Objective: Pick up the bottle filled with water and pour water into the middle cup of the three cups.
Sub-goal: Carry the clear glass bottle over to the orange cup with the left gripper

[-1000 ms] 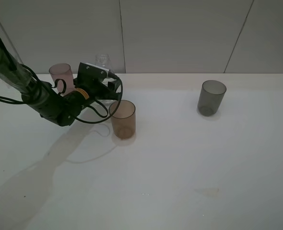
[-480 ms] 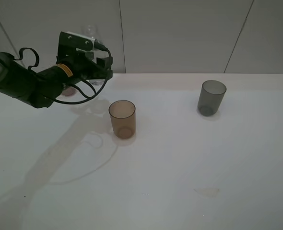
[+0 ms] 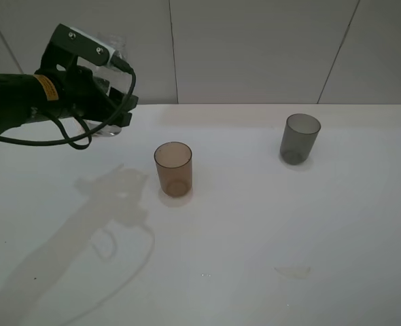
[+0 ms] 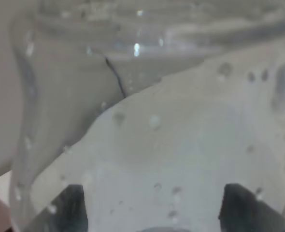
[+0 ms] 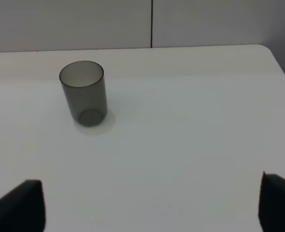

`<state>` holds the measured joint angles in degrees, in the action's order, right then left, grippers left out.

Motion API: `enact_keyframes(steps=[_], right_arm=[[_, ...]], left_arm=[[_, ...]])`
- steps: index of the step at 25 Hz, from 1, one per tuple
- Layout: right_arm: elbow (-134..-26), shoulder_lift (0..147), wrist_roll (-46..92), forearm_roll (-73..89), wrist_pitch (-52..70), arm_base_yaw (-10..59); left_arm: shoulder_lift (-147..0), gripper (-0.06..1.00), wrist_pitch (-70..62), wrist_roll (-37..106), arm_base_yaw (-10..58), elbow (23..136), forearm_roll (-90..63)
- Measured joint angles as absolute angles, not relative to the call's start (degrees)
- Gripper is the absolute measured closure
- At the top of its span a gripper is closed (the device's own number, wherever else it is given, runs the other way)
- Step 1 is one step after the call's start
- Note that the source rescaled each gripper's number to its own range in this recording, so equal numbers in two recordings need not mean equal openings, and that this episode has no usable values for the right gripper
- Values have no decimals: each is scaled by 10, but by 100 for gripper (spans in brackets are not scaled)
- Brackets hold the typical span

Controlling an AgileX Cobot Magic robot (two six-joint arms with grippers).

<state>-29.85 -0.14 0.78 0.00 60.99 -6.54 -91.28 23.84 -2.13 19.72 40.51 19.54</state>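
My left gripper (image 3: 114, 109) is shut on the clear bottle (image 3: 110, 49) and holds it in the air above the table's back left, up and to the left of the amber-brown middle cup (image 3: 173, 168). In the left wrist view the bottle (image 4: 152, 121), wet with droplets, fills the frame between the dark fingertips (image 4: 72, 208). The amber cup stands upright and empty. The smoky grey cup (image 3: 299, 138) stands at the right; it also shows in the right wrist view (image 5: 83, 92). The pinkish-mauve cup is hidden behind my left arm. My right gripper (image 5: 149, 212) is open and empty, short of the grey cup.
The white table (image 3: 255, 231) ends at a tiled wall (image 3: 255, 47) at the back. A faint wet smear (image 3: 292, 272) lies at the front right. The left arm's cables (image 3: 85, 136) hang below the gripper.
My left arm has lifted the bottle from table level beside the amber cup up and to the left. The cups have not moved.
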Motion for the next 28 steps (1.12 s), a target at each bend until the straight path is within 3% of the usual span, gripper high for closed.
enact_keyframes(steps=[11,28], right_arm=[[-298,-1,8,0,610,-65],[-298,-1,8,0,610,-65]], left_arm=[[-817,94,-72,-30,205,405,322],[-859,94,-98,82,265,408,355]])
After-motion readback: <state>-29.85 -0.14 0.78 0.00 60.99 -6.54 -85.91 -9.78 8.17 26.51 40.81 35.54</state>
